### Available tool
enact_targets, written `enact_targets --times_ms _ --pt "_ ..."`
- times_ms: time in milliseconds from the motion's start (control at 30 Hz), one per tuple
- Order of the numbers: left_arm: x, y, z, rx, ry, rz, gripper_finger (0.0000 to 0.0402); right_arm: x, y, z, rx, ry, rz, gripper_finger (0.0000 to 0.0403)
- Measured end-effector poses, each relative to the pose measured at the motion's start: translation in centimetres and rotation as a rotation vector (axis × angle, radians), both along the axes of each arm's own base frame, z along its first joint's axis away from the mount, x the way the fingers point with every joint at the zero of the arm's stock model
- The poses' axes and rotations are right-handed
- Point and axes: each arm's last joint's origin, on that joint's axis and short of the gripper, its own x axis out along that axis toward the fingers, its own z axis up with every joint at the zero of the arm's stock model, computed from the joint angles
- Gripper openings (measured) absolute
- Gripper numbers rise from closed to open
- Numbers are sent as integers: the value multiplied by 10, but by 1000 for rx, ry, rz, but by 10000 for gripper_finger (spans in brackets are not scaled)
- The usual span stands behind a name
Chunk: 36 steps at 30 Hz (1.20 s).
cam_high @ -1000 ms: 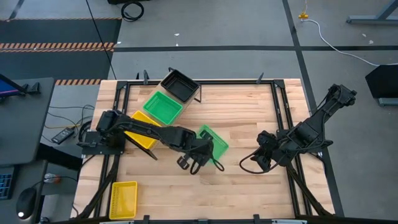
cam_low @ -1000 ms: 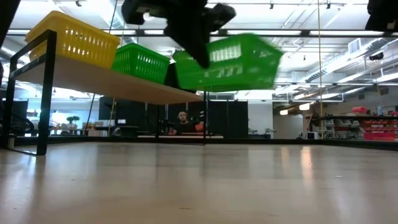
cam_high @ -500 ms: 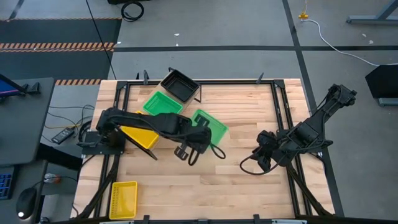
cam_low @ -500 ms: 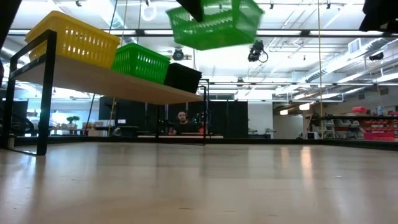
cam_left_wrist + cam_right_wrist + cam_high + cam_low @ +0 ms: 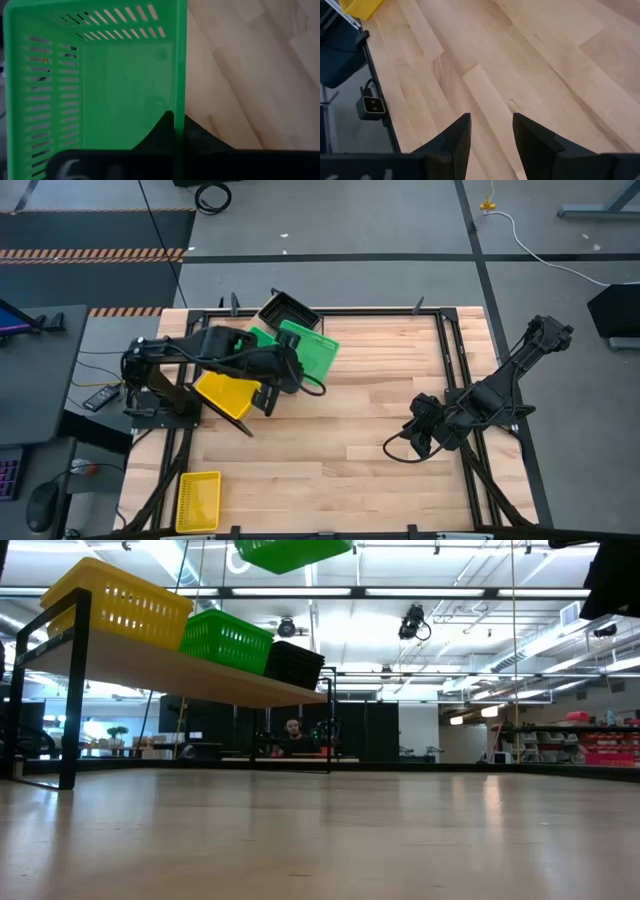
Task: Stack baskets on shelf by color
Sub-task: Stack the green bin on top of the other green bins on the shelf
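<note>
My left gripper [image 5: 287, 372] is shut on a green basket [image 5: 310, 350] and holds it high in the air, beside the shelf [image 5: 180, 675]; in the low view the basket [image 5: 290, 552] shows at the top edge. On the shelf stand a yellow basket [image 5: 120, 602], a green basket [image 5: 225, 640] and a black basket [image 5: 293, 665], each on its bottom. Another yellow basket [image 5: 198, 500] lies on the table near its near left corner. My right gripper [image 5: 415, 435] is open and waits low over the table's right side. My left gripper holds the green basket by one side wall's rim [image 5: 178, 107]. One finger [image 5: 162, 131] is inside the basket and the other [image 5: 197, 137] outside, pinching the wall. The basket is lifted clear of table and shelf, its open side up.
Black frame bars [image 5: 455, 360] run along the table's edges. Bare wooden tabletop [image 5: 380, 370] lies between the two arms. In the right wrist view the fingers [image 5: 460, 135] hover over bare wood, with the table's edge and a small device [image 5: 372, 106] beyond. A person [image 5: 292, 730] sits far behind.
My left gripper has carried the green basket up and toward the table's far left, from mid-table to just beside the shelf's green basket. In the low view the basket has risen from shelf height to the picture's top. The grip stayed shut.
</note>
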Motion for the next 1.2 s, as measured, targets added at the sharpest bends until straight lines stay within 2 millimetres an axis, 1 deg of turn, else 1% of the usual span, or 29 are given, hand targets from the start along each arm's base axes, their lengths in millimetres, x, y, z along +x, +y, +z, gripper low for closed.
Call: enact_targets --times_ms 167,300,600,733,900,1000,1100,1200 --pt "-21 10 8 0 42 26 5 1 1 -6 11 -7 1 152" --pt "-33 19 9 2 110 43 5 0 1 -9 18 5 7 152" --pt "-48 48 17 -38 114 82 5 -2 1 -18 75 37 -25 152" --pt "-56 52 22 -26 101 77 4 -1 2 -18 83 31 -20 152" --pt "-56 58 22 -54 106 44 4 -1 2 -18 90 28 -25 152" --pt "-54 67 16 -83 115 40 4 -1 2 -18 90 28 -25 152" --pt "-49 75 1 -91 160 26 4 -1 2 -18 92 28 -25 152" --pt "-50 79 -13 -96 200 -9 4 -1 3 -18 98 33 -19 152"
